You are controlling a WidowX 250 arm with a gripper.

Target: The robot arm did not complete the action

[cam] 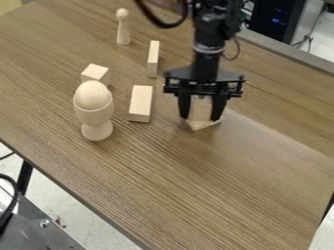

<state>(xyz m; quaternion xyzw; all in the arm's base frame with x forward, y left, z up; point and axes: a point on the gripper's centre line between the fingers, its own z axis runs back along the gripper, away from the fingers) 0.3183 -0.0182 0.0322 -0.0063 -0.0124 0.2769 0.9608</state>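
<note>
One pale wooden block (200, 108), near a pale oblong wooden bar (141, 101) on the brown wooden surface (196, 180), is straddled by the black pincer (201, 117), parted about block-wide; whether it is gripped cannot be told.

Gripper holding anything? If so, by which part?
Can't tell: a pale, angular wooden block sits within the gripper, but whether it's actually held isn't clear.
</note>
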